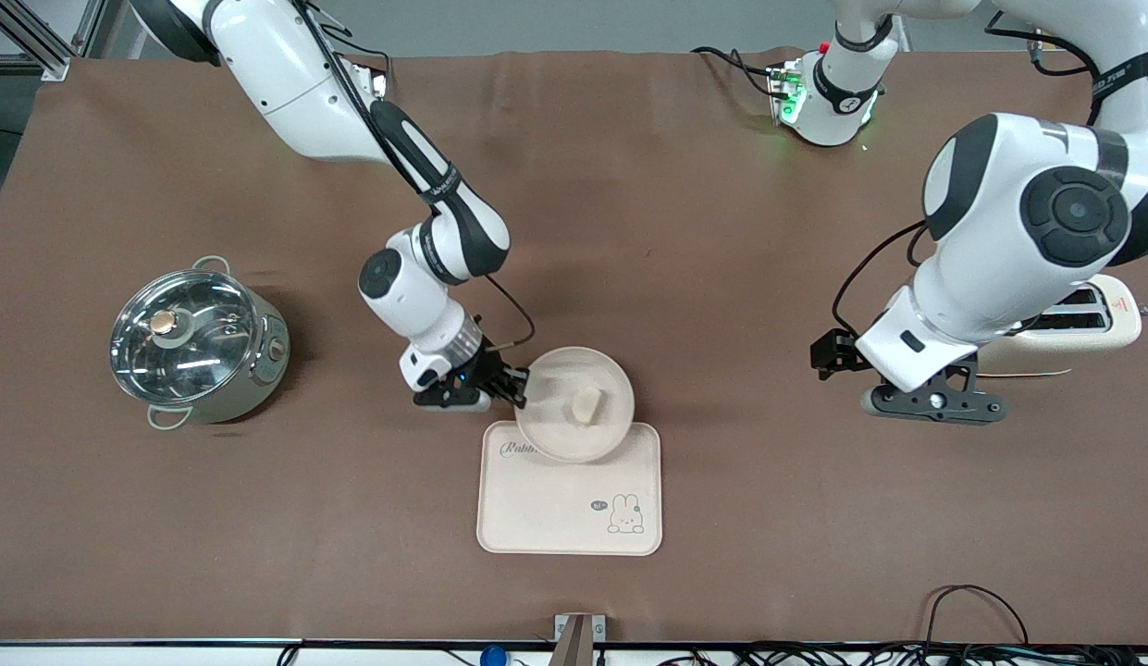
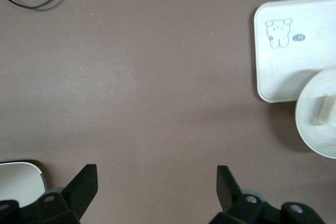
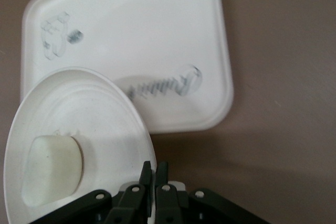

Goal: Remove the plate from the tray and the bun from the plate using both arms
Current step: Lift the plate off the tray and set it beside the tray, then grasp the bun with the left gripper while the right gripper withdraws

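The round cream plate (image 1: 560,370) lies partly over the edge of the rabbit tray (image 1: 546,509) that is farther from the front camera. The pale bun (image 1: 586,405) lies on the plate. My right gripper (image 1: 521,388) is shut on the plate's rim at the side toward the right arm's end of the table. In the right wrist view the closed gripper (image 3: 155,174) pinches the plate (image 3: 105,114), with the bun (image 3: 52,169) close by. My left gripper (image 1: 934,404) waits open over bare table beside the toaster. Nothing is between the open left gripper (image 2: 156,182).
A steel pot with a glass lid (image 1: 196,344) stands toward the right arm's end. A cream toaster (image 1: 1082,324) sits at the left arm's end, under that arm. Cables (image 1: 981,610) lie along the table's front edge. The plate casts a shadow on the tray (image 3: 157,35).
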`<act>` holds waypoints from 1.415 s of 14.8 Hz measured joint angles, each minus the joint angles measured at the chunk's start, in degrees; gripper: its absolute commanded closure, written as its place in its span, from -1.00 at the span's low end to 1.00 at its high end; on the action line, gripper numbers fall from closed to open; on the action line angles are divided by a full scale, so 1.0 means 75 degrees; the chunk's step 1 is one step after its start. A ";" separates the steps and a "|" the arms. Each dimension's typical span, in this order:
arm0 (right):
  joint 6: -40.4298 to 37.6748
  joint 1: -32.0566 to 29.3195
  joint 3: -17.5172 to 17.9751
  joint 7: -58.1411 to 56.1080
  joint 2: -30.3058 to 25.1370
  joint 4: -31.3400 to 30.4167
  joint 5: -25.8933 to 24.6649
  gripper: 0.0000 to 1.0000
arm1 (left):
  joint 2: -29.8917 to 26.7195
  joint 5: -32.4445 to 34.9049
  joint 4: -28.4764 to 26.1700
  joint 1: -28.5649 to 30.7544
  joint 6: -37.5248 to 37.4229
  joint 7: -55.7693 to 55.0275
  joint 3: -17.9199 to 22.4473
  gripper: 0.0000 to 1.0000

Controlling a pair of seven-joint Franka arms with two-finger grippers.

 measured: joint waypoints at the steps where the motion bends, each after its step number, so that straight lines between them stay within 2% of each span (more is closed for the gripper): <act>1: 0.0356 -0.0009 0.0106 -0.0018 -0.0098 -0.0458 0.0000 0.99 | 0.0001 0.0000 -0.0100 -0.0057 0.0000 -0.0229 -0.0085 -1.00; 4: 0.1157 -0.0005 0.0436 -0.0019 -0.0158 -0.1070 0.0000 0.99 | 0.0000 0.0000 -0.0417 -0.0171 0.0021 -0.1646 -0.0615 -1.00; 8: 0.1218 -0.0016 0.0585 -0.0021 -0.0162 -0.1143 0.0001 0.99 | 0.0023 0.0000 -0.1026 -0.0411 0.0645 -0.2873 -0.1143 -1.00; 9: 0.1271 -0.0015 0.0647 -0.0021 -0.0162 -0.1174 0.0004 0.92 | 0.0048 0.0000 -0.1175 -0.0557 0.0810 -0.3204 -0.1163 -1.00; 10: 0.1314 -0.0013 0.0705 -0.0020 -0.0162 -0.1202 0.0016 0.59 | 0.0106 0.0000 -0.1306 -0.0746 0.0916 -0.3625 -0.1168 -1.00; 11: 0.1326 -0.0009 0.0749 -0.0014 -0.0162 -0.1222 0.0064 0.07 | 0.0201 0.0000 -0.1392 -0.0946 0.1021 -0.4062 -0.1170 -1.00; 12: 0.1326 -0.0008 0.0774 -0.0014 -0.0162 -0.1235 0.0165 -0.56 | 0.0333 0.0000 -0.1444 -0.1149 0.1188 -0.4515 -0.1172 -1.00; 13: 0.1325 -0.0012 0.0774 -0.0012 -0.0163 -0.1240 0.0210 -1.00 | 0.0480 0.0000 -0.1467 -0.1329 0.1408 -0.4921 -0.1172 -1.00; 19: 0.1313 -0.0063 0.0773 0.0017 -0.0406 -0.1219 0.0302 -1.00 | 0.1474 0.0000 -0.1525 -0.1944 0.3085 -0.6334 -0.1174 -0.94; 21: 0.0778 -0.0193 0.0749 0.0040 -0.0760 -0.1175 0.0320 -1.00 | 0.1859 0.0000 -0.1540 -0.2054 0.3650 -0.6410 -0.1173 -0.95</act>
